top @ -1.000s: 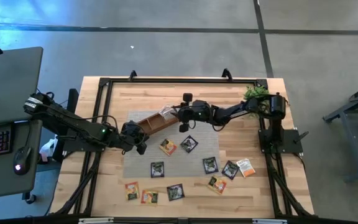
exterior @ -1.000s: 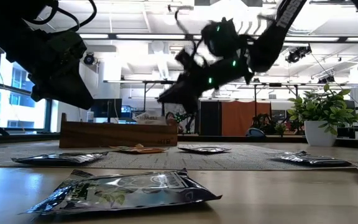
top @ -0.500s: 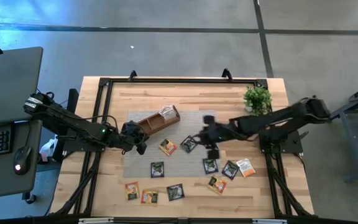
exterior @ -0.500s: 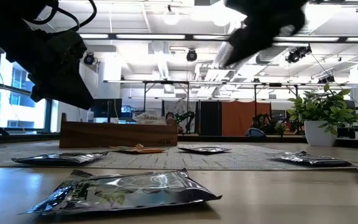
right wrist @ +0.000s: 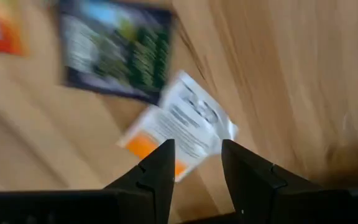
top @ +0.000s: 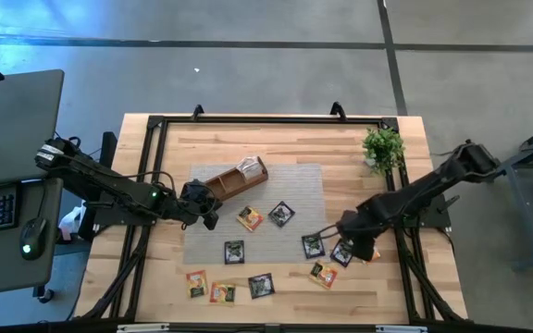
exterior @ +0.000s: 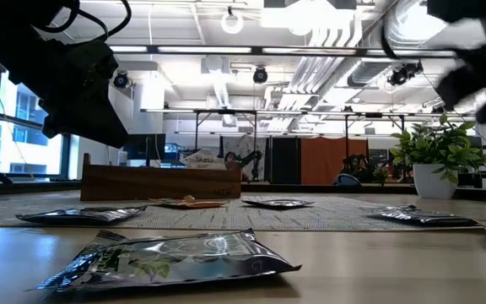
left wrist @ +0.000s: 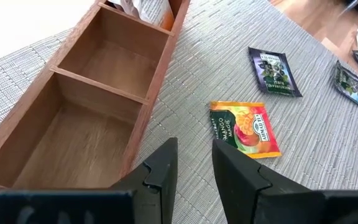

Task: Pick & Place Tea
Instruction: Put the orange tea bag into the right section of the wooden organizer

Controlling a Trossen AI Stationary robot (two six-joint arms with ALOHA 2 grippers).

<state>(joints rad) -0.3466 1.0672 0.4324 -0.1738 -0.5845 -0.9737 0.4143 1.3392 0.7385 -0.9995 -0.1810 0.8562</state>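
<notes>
Small square tea sachets lie flat on the grey mat and the wood: a yellow-red one (top: 250,218), dark ones (top: 281,214) (top: 234,251) (top: 313,245), and a white-orange one (top: 367,251). My right gripper (top: 353,242) (right wrist: 196,149) hovers open just over the white-orange sachet (right wrist: 179,134), beside a dark sachet (right wrist: 120,53). My left gripper (top: 207,209) (left wrist: 194,149) waits open and holds nothing, by the near-left end of the brown tray (top: 234,179), close to the yellow-red sachet (left wrist: 244,127). White sachets (top: 248,167) stand in the tray's far compartment.
A green potted plant (top: 383,146) stands at the far right corner. More sachets lie near the table's near edge (top: 196,283) (top: 261,286) (top: 322,274). Two compartments of the tray (left wrist: 73,124) are bare. A black frame (top: 155,125) runs around the tabletop.
My right arm has swung away from the tray's far end, across the mat toward the table's near right, and has come down over the white-orange sachet. The sachets and the tray lie as before.
</notes>
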